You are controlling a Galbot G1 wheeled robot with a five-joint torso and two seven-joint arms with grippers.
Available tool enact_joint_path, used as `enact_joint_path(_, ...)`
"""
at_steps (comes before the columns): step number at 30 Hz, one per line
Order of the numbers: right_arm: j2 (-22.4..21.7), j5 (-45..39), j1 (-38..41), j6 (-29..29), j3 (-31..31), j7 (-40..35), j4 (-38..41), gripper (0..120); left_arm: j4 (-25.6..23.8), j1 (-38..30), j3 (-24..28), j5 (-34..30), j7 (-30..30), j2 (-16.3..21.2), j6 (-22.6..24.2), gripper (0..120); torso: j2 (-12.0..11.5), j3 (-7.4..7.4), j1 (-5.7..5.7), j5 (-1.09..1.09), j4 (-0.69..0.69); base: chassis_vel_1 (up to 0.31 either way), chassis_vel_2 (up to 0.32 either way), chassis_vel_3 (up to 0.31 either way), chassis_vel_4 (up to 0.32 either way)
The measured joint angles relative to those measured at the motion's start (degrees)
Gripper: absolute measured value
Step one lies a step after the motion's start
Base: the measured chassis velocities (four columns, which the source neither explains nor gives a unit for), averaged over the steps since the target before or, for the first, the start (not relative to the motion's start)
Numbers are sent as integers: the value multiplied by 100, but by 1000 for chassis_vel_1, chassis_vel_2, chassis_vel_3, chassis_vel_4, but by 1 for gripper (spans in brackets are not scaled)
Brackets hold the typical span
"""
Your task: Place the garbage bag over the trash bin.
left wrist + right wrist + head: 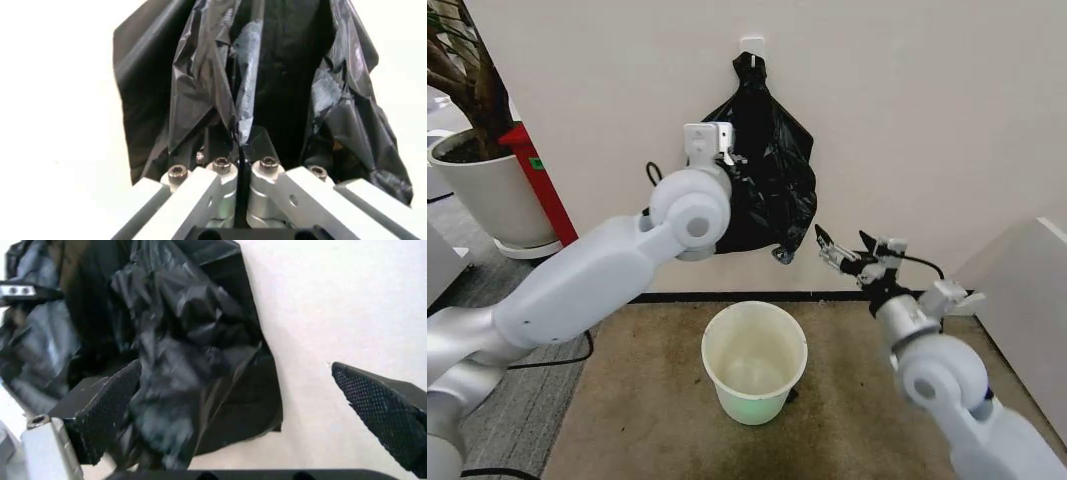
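Observation:
The black, crinkled garbage bag (777, 180) hangs from a white hook (749, 45) on the wall, above the floor. Below it the cream-white trash bin (747, 395) stands upright and open on a brown mat. My left gripper (730, 158) is raised against the bag's left side. In the left wrist view the left gripper (243, 145) is shut on a fold of the bag (200, 90). My right gripper (845, 245) is open just right of the bag's lower corner. In the right wrist view the right gripper (247, 410) has its dotted pads (107, 410) wide apart, one by the bag (180, 340).
A large white plant pot (492, 190) with a tree and a red object (542, 180) stand at the left by the wall. A white box (1027, 290) sits at the right. The brown mat (637, 420) spreads around the bin.

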State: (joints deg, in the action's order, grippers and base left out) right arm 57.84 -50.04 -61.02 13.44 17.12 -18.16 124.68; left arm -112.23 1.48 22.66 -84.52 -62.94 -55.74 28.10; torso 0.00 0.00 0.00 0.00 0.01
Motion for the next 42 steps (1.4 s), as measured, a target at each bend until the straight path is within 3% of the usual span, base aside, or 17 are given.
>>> enact_joint_path(7,-123,-1447,1581,447,-649,-791,-319,100,-31,110,-105,4,210,86,-138,0,0,0,0,0,-2,0,0,0,0)
enact_joint_path(11,40,-2180,2489,627,-1150,-1290,-427,100,-12,124,-107,31,261,57,-148,0,0,1,0,-1,-1,0,0,0,0)
enact_joint_path(19,398,-2051,3280,973,-1942,-1875,-953,100,6,105,-105,41,297,51,-148,0,0,1,0,-1,-1,0,0,0,0)
enact_joint_path(27,589,-1904,3643,1184,-2199,-2247,-1349,100,7,108,-120,89,379,48,-159,0,0,1,0,0,-2,0,0,0,0)
enact_joint_path(33,642,-1879,3821,1256,-2246,-2405,-1624,87,6,152,-146,168,464,44,-171,0,0,0,0,0,-1,0,0,0,0)
enact_joint_path(42,560,-1878,3792,1282,-2196,-2488,-1783,56,11,168,-226,201,540,49,-183,0,0,0,0,0,-2,0,0,0,0)
